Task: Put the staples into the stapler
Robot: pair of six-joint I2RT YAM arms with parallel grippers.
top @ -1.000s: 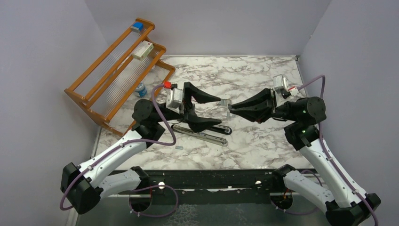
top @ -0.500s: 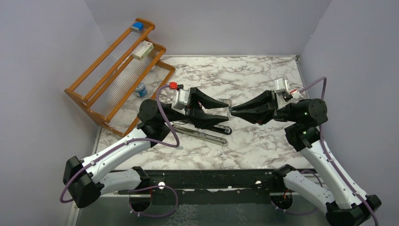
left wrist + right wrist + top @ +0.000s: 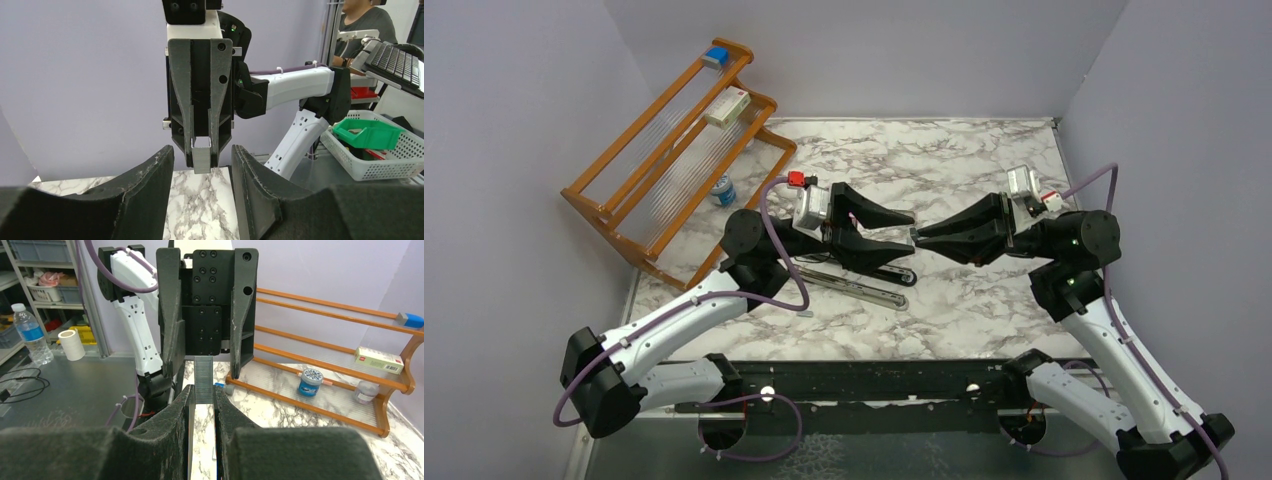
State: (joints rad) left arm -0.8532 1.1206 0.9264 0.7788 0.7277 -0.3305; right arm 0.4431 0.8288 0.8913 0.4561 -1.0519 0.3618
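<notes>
Staples (image 3: 202,372) are clamped in your right gripper (image 3: 202,388). Your left gripper (image 3: 201,152) straddles the strip, jaws apart and not touching it. The stapler (image 3: 854,283) lies beneath.

Pale lilac walls (image 3: 864,50) close in a white, grey-veined marble table (image 3: 964,300); a wooden rack (image 3: 674,170) with clear ribbed shelves stands in the far left corner. Outside are a metal shelving unit (image 3: 30,267), a water bottle (image 3: 31,335) and a tape roll (image 3: 71,345); elsewhere, a white mesh basket (image 3: 380,165) and a seated person (image 3: 367,22) at a keyboard (image 3: 397,60).
</notes>
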